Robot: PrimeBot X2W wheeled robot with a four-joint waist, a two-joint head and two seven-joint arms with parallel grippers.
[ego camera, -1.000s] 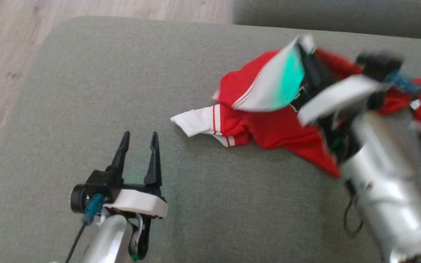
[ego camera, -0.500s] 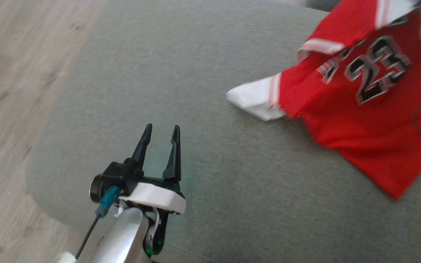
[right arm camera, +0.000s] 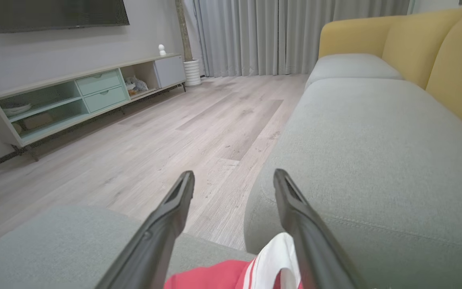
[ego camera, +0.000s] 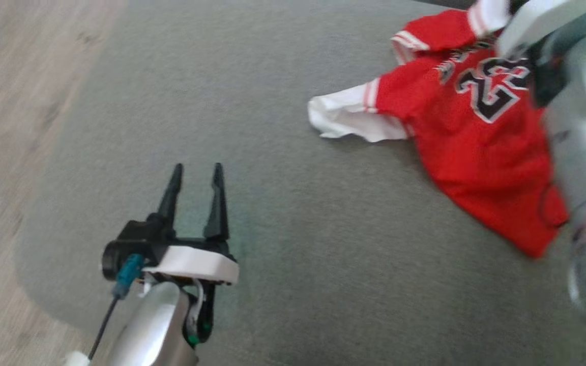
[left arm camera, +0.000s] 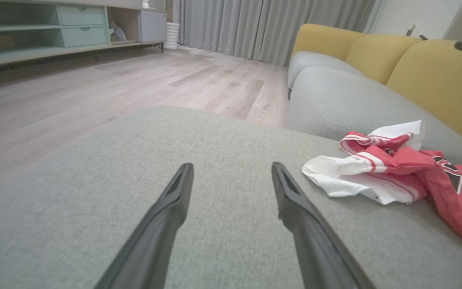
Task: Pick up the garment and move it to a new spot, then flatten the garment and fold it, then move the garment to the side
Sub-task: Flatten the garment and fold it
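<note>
Released for flattening, the jersey [ego camera: 476, 152] lies at two o'clock; right gripper [right arm camera: 234, 176] and left gripper [ego camera: 197, 169] both gape wide.

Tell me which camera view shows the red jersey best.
Head view: the jersey lies mostly spread on the grey cushion, number and white sleeve showing, though blurred. The left wrist view sees the jersey side-on and bunched. The right wrist view catches a red-and-white bit of jersey at its bottom edge.

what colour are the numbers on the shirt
Black with a white edge; the numbers stand on the red shirt, clearest in the head view.
</note>
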